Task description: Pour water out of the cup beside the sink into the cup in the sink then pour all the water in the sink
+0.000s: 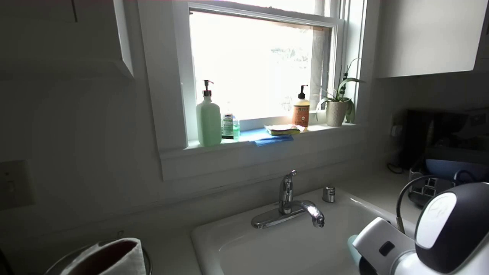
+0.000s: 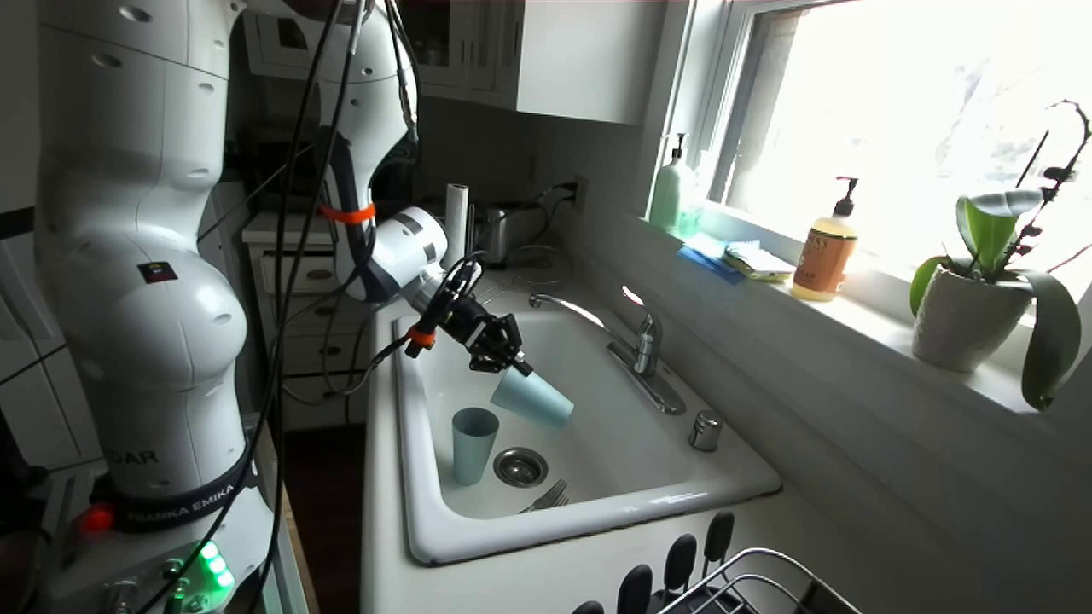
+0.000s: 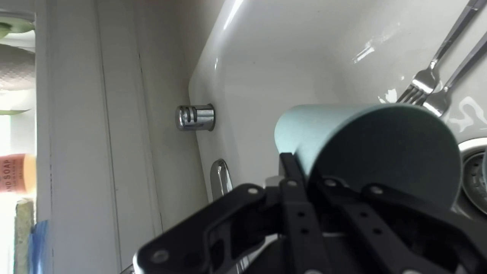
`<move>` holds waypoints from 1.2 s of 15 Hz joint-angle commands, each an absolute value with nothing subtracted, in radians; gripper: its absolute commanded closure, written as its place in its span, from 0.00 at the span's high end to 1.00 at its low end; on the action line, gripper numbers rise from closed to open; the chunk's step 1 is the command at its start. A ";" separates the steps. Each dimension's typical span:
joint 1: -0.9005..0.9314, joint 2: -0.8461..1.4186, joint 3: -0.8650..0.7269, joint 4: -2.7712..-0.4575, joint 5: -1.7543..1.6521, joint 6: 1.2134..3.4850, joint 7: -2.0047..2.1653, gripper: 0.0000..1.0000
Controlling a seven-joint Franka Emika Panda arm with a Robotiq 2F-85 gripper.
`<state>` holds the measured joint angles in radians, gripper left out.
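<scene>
A light blue cup (image 2: 533, 399) is held tilted, almost on its side, above the sink (image 2: 631, 510). My gripper (image 2: 519, 367) is shut on this cup's wall at the rim, one finger outside and one inside. In the wrist view the held cup (image 3: 312, 123) shows its dark open mouth beyond the fingers (image 3: 300, 167); I see no water in it. A second light blue cup (image 2: 473, 448) stands upright in the sink, left of the held cup in that exterior view. Its contents are hidden. In an exterior view only a sliver of the held cup (image 1: 353, 244) shows beside the arm.
The faucet (image 2: 646, 350) and a chrome cap (image 2: 705, 431) stand on the sink's back rim. The drain (image 2: 520, 467) and forks (image 2: 548, 496) lie in the basin. Bottles (image 2: 826, 251) and a potted plant (image 2: 968, 320) line the sill. A dish rack (image 2: 742, 588) stands by the sink.
</scene>
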<state>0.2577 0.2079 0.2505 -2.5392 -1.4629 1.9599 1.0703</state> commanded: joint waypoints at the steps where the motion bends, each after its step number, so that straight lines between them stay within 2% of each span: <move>1: 0.277 0.222 0.268 -2.547 -1.513 1.904 1.140 0.01; 18: 0.319 0.254 0.320 -2.552 -1.548 1.731 1.237 0.01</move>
